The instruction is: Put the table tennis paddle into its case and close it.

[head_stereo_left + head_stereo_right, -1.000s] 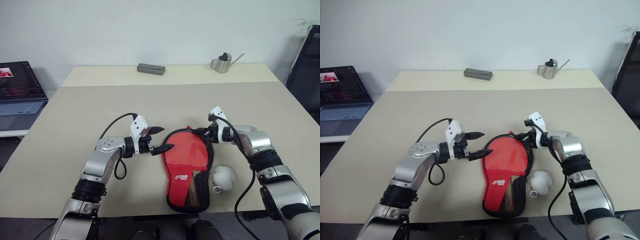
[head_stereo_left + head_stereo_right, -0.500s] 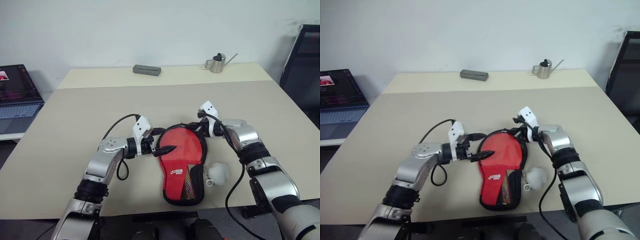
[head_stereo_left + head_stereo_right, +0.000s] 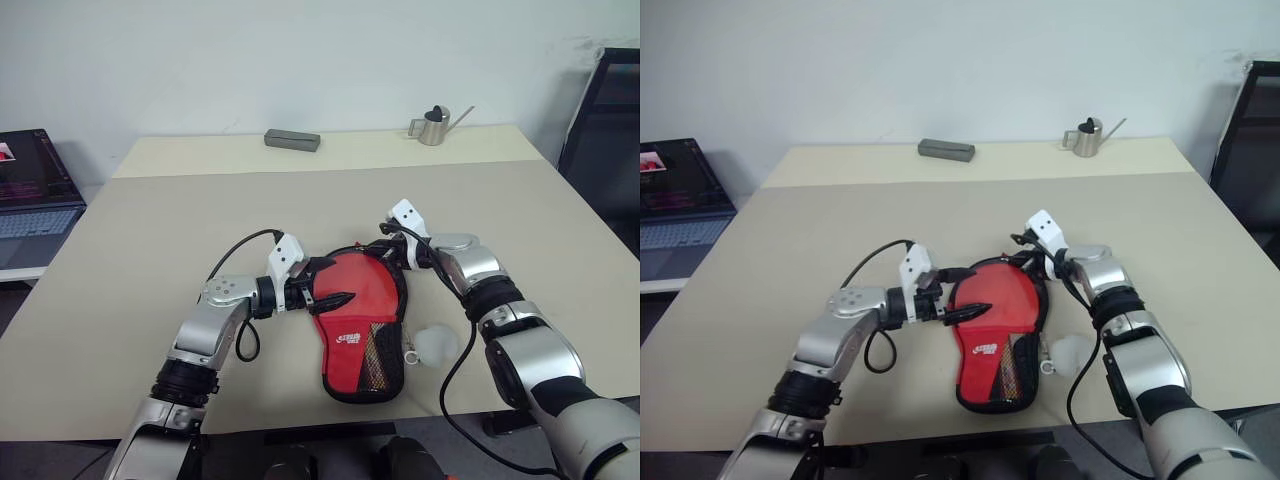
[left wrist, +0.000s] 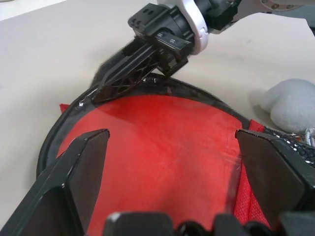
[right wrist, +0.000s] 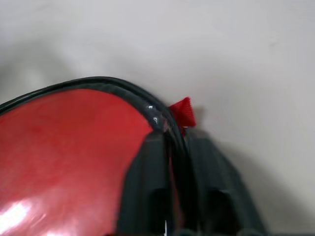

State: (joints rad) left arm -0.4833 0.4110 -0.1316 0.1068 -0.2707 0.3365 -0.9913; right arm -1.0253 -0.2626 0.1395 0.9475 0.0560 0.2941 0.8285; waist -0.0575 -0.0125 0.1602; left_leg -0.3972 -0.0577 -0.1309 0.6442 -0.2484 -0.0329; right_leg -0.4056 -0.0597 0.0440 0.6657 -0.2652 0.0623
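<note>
lying handle-end toward the robot, the case (image 3: pixel 358 315) has the spread left end effector (image 3: pixel 322 285) astride its round end and the right end effector (image 3: pixel 1021 263) pinching that end's far rim.

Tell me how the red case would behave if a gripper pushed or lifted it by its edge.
The case lies flat and looks like soft fabric with black edging and a mesh pocket, but it would probably lift as one piece rather than sag or fold. On the smooth table it would likely slide when pushed. Its flat, filled-out shape suggests something stiff inside, which may limit the flop.
</note>
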